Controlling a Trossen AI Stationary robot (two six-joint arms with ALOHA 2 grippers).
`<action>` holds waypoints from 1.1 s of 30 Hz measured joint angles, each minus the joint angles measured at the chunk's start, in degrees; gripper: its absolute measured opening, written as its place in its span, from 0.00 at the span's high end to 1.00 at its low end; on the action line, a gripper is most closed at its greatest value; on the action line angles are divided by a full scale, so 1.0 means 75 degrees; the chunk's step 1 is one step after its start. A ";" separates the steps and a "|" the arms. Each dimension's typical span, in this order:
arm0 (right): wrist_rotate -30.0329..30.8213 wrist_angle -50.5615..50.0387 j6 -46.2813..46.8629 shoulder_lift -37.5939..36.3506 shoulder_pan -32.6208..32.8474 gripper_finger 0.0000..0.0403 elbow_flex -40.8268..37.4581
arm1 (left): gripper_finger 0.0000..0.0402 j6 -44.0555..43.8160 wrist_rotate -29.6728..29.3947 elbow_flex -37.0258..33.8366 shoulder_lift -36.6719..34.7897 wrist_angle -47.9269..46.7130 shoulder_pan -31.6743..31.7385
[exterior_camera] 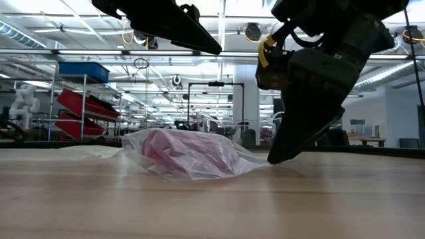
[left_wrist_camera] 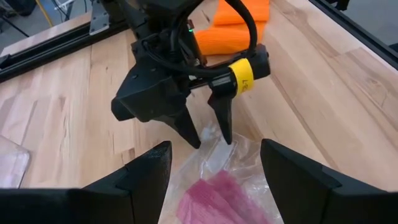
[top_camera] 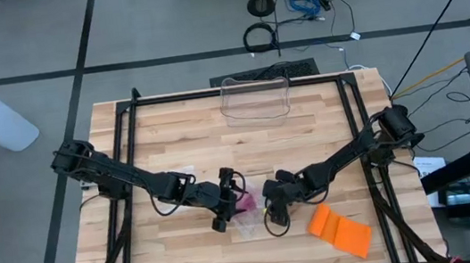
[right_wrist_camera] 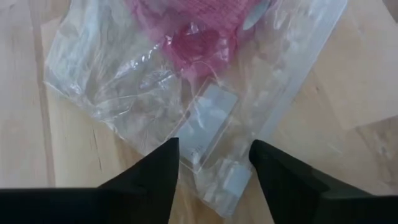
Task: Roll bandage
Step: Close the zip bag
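Our right gripper (left_wrist_camera: 208, 134) stands fingers spread, tips down at the edge of the clear bag (right_wrist_camera: 205, 118), gripping nothing. Our left gripper (top_camera: 229, 197) hovers part open well above the bag. The pink bandage (exterior_camera: 174, 147) lies inside the bag on the table (top_camera: 172, 130). An orange bandage (top_camera: 340, 229) lies nearby.

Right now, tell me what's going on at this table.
Two robot arms are working over a clear plastic bag holding a pink bandage near the middle of the wooden table. The right tool stands with its tips down at the bag's edge, fingers apart, gripping nothing. The left tool hovers open above the bag. An orange bandage lies off to the right, untouched.
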 joint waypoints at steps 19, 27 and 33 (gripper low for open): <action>0.0299 -0.0625 0.0110 -0.0136 0.0051 0.99 0.0207 | 0.37 0.0034 -0.0128 0.0000 0.0000 0.0002 -0.0001; 0.0188 -0.0463 0.1121 -0.1072 0.0024 1.00 0.1086 | 0.37 -0.0020 -0.0128 0.0000 0.0003 0.0187 -0.0021; 0.0148 -0.0413 0.1928 -0.1671 -0.0141 1.00 0.1299 | 0.37 -0.0026 -0.0128 0.0000 0.0003 0.0291 -0.0137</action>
